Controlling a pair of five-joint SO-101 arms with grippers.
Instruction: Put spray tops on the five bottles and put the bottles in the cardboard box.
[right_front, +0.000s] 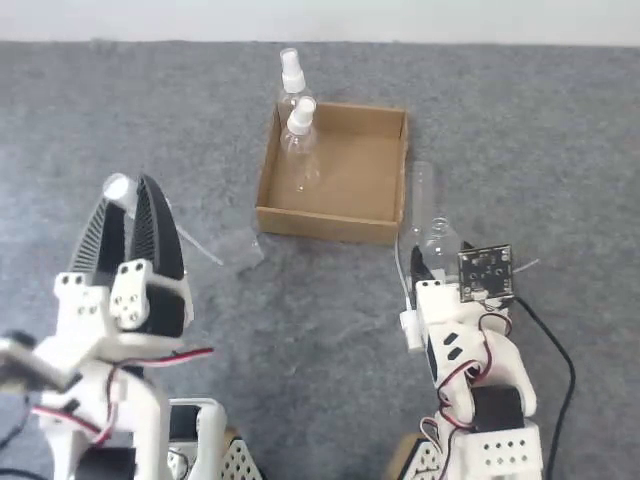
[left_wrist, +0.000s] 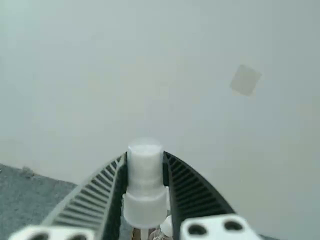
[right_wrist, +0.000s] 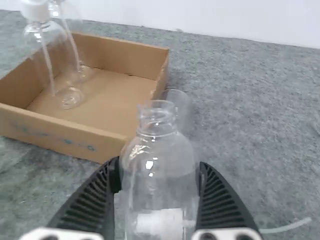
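My left gripper (right_front: 125, 190) is raised over the table's left side, shut on a white spray top (right_front: 117, 187), whose head sits between the fingertips (left_wrist: 145, 172). My right gripper (right_wrist: 159, 170) is shut on an upright clear bottle (right_wrist: 160, 165) with an open neck, just in front of the cardboard box (right_front: 335, 225). From above, this bottle (right_front: 438, 240) stands by the box's near right corner. Two bottles with spray tops (right_front: 300, 140) (right_front: 292, 75) stand at the box's left side.
Another clear bottle without a top (right_front: 422, 190) lies against the box's right wall. A loose spray top (right_front: 410, 325) with its thin tube lies beside the right arm. A clear bottle (right_front: 245, 247) lies in front of the box's left corner.
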